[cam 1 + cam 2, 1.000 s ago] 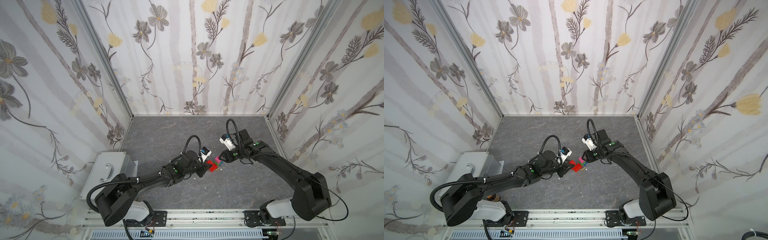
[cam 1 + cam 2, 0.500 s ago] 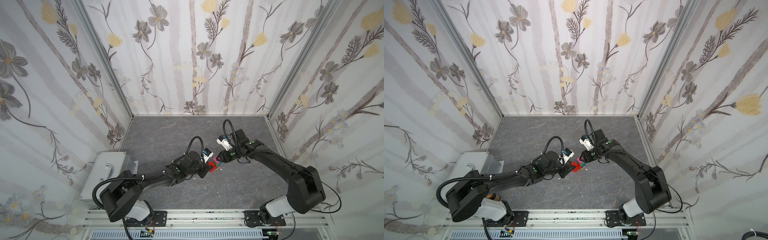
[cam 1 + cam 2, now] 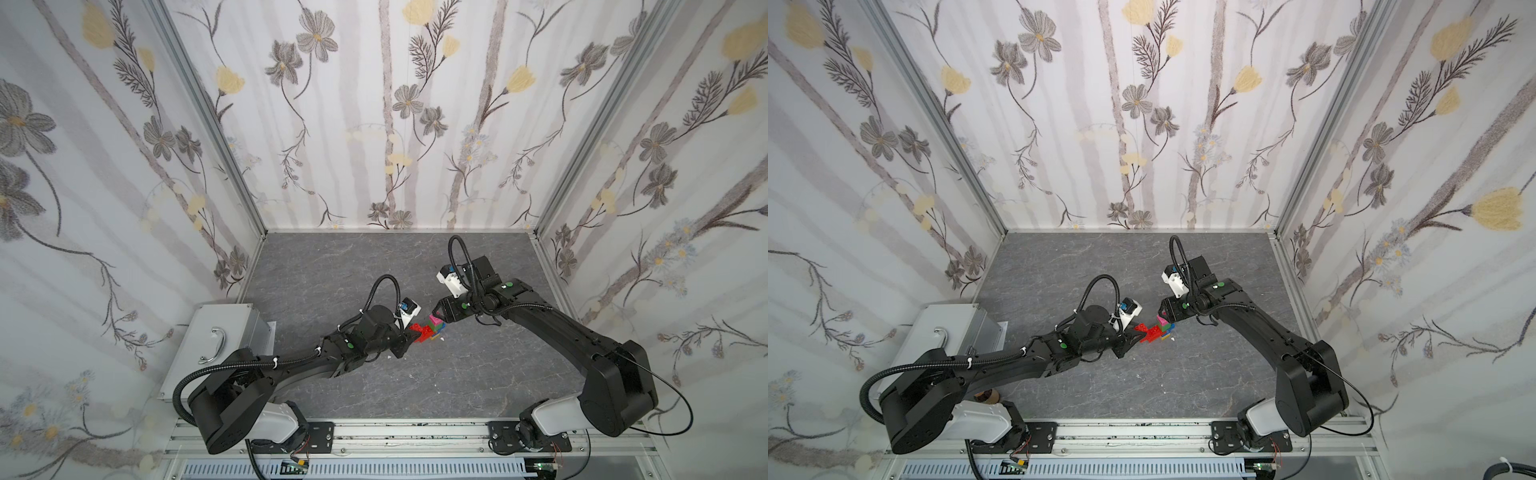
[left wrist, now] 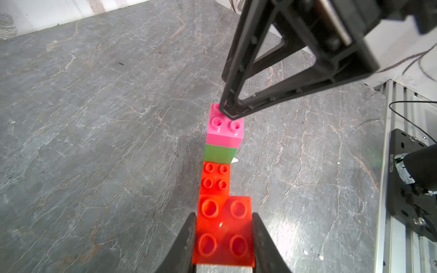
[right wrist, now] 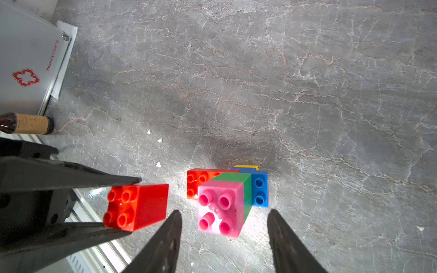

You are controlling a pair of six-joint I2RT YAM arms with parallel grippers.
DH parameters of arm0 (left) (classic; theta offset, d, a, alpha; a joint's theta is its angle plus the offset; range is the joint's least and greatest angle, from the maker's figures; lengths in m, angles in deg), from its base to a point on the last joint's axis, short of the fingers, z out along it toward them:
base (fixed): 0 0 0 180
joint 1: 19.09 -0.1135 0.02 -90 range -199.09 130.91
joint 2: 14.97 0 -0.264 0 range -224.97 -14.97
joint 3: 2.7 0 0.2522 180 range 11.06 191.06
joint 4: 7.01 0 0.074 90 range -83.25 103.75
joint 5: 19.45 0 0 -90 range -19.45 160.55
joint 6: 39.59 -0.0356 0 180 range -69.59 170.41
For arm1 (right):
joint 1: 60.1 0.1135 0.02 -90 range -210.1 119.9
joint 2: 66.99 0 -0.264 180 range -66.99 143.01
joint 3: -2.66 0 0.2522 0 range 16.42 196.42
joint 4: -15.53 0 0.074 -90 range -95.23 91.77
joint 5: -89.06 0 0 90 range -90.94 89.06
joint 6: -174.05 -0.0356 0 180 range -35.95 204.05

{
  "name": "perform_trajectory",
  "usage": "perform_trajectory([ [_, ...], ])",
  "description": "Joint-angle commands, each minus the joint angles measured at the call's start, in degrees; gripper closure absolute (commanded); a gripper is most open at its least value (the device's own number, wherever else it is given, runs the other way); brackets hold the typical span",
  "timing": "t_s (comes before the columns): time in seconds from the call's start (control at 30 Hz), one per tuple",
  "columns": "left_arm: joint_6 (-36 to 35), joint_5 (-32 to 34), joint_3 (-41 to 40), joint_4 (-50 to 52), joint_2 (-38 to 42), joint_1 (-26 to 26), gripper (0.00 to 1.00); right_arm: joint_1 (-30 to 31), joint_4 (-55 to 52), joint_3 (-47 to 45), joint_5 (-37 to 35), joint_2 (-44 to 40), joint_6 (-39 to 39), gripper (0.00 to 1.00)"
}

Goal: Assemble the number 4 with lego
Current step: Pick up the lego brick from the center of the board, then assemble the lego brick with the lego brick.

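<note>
The number 4 (image 5: 221, 208) stands on the grey floor as a pink, green (image 5: 246, 186), blue (image 5: 260, 189) and yellow (image 5: 247, 167) column with a longer red brick (image 5: 198, 182) jutting sideways. It shows in both top views (image 3: 434, 330) (image 3: 1163, 328). My right gripper (image 5: 224, 212) is open, its fingers either side of the pink top brick (image 4: 224, 128) without touching its sides. My left gripper (image 4: 223, 216) is shut on a red square brick (image 4: 223, 231) at the long red brick's (image 4: 215, 179) free end; I cannot tell whether they are joined.
A grey metal case with a handle (image 3: 220, 340) and a red cross mark (image 5: 26, 78) sits at the left near the front. A brown cork-wrapped bottle neck (image 5: 26, 124) lies beside it. White crumbs (image 5: 159, 164) dot the floor. An aluminium rail (image 3: 374, 432) runs along the front edge.
The right gripper's jaws have spread apart around the pink brick. Both arms have shifted slightly in the last half second, the left one to the left and the right one to the right. The left gripper still holds the red brick.
</note>
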Motion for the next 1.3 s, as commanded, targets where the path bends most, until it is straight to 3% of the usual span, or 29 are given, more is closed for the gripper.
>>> perform_trajectory([
  [0.0,-0.52,-0.55,-1.93,-4.84,1.67,-0.82,1.00,1.37,0.79,0.34,-6.37,1.09,-2.17,0.41],
  [0.4,-1.11,-1.40,-1.92,-4.47,1.40,-2.16,1.00,7.78,0.79,0.59,-15.46,4.35,-6.18,0.42],
  [0.7,-1.98,-3.35,-1.26,-6.17,-0.22,-2.17,1.00,9.06,2.06,-0.63,-18.67,4.70,-9.89,0.60],
  [0.87,-3.89,-7.17,0.53,-8.65,-3.98,-2.75,1.00,10.22,1.74,-1.98,-24.17,3.79,-15.06,0.69],
  [1.03,-5.12,-10.39,0.05,-14.36,-6.91,-4.15,1.00,12.17,-0.06,-1.62,-27.41,4.76,-17.94,0.72],
  [1.27,-12.18,-11.98,-0.73,-15.42,-8.23,-5.93,1.00,13.48,0.25,-3.78,-27.56,6.42,-18.78,0.77],
])
